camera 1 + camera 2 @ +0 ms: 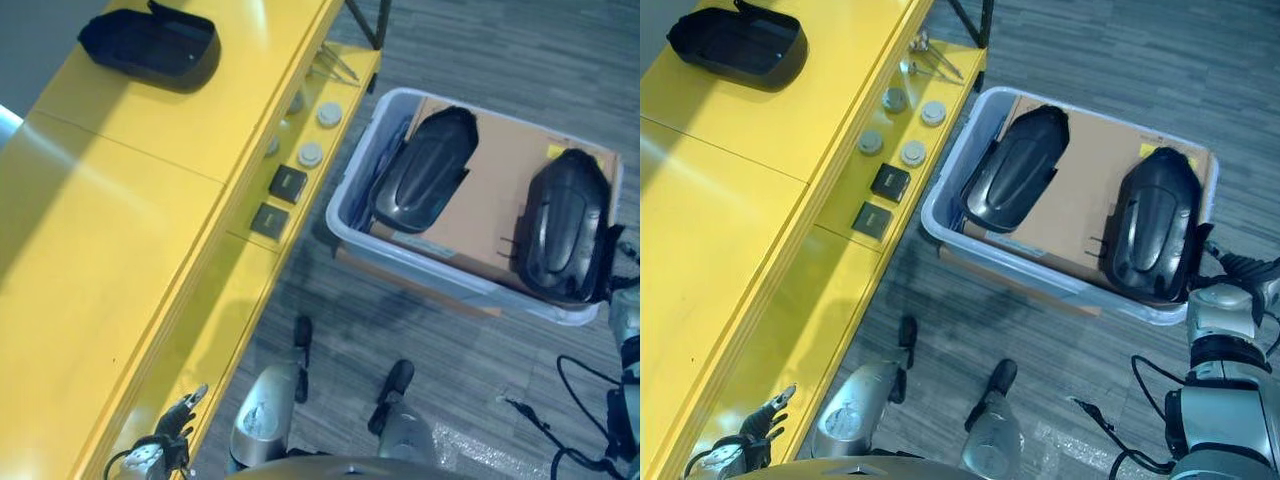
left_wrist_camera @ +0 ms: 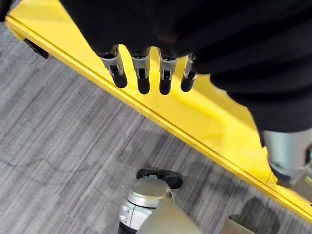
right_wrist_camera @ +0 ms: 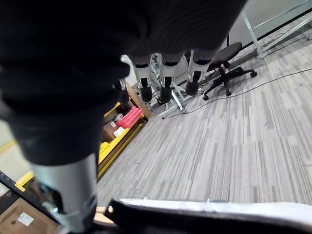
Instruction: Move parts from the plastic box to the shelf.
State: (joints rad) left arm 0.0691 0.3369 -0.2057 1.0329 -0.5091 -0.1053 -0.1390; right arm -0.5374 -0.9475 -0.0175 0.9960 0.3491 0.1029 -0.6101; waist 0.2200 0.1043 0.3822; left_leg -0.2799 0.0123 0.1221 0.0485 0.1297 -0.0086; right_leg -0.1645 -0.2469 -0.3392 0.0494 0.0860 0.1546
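Hovering right hand (image 1: 1230, 300) by clear plastic box (image 1: 940, 215), fingers relaxed, holding nothing | two glossy black moulded shells (image 1: 1152, 225) inside, centre-right | likely rigid, slick: grip edges | yellow shelf (image 1: 730, 230) left.

Yellow shelf (image 1: 110, 250), black glossy parts (image 1: 1015, 170), grey striped floor (image 1: 480, 40)

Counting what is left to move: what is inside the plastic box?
The box holds two black parts lying on brown cardboard. Whatever lies beneath the cardboard is covered.
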